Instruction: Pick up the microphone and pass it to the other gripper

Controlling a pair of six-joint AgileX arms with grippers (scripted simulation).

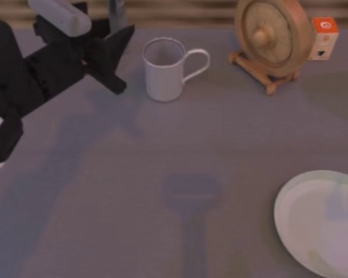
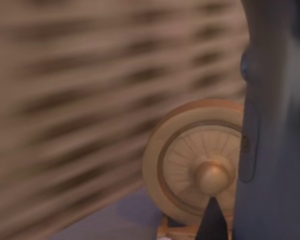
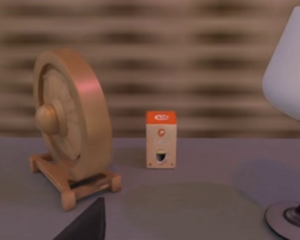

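The microphone (image 1: 117, 14) shows as a grey-blue cylinder standing upright at the table's far left, lifted off the surface. My left gripper (image 1: 119, 43) is shut on it, its black jaws pointing right toward the mug. In the left wrist view the microphone (image 2: 277, 125) fills the side of the picture as a dark blue-grey column, right beside one black fingertip (image 2: 212, 220); its foam head is out of view. My right arm is outside the top view. Only one dark fingertip (image 3: 90, 225) appears in the right wrist view, with bare table beside it and nothing held.
A white mug (image 1: 164, 69) stands right of the left gripper. A wooden wheel on a stand (image 1: 272, 35) and an orange-and-white box (image 1: 323, 37) sit at the far right. A pale round plate occupies the near right corner.
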